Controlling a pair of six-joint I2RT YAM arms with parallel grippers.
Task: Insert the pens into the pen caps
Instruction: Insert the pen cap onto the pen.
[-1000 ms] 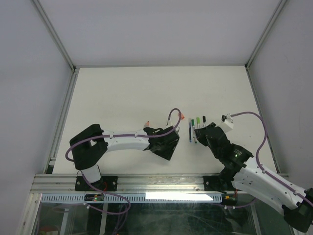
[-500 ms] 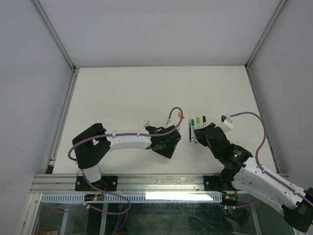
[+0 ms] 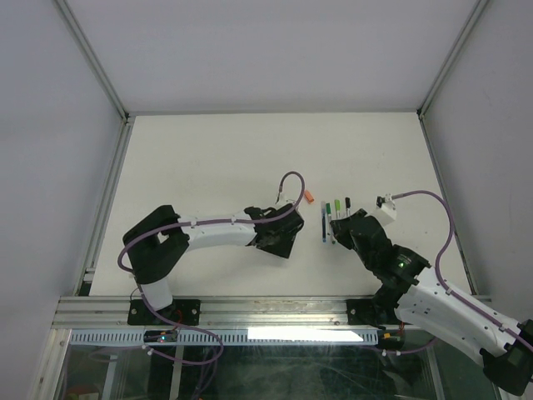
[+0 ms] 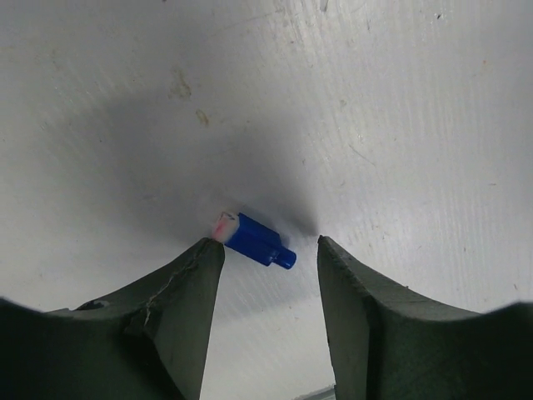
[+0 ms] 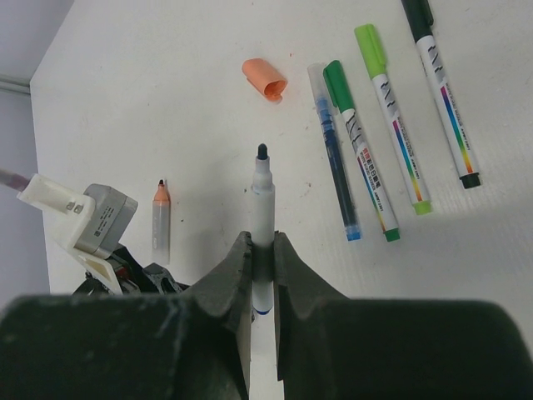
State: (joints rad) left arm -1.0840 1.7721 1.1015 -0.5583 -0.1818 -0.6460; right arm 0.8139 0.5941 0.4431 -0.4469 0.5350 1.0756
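My left gripper [image 4: 268, 252] is open and low over the table. A small blue pen cap [image 4: 254, 240] lies on its side just past the fingertips, touching the left one. My right gripper [image 5: 263, 250] is shut on an uncapped white pen [image 5: 264, 196] with a dark tip and a blue end, held above the table. An orange cap [image 5: 265, 79] lies ahead of it and also shows in the top view [image 3: 308, 198]. An uncapped orange-tipped pen [image 5: 161, 221] lies to the left. In the top view the left gripper [image 3: 277, 240] and right gripper [image 3: 340, 225] are close together.
Several capped pens lie side by side right of the orange cap: blue [image 5: 337, 158], dark green [image 5: 360, 154], light green [image 5: 391, 125] and black [image 5: 441, 92]. The left arm's wrist camera housing [image 5: 79, 217] sits beside the orange-tipped pen. Metal frame rails [image 3: 108, 192] edge the table.
My left gripper has shifted a little away from the near edge in the top view. The right arm has not moved.
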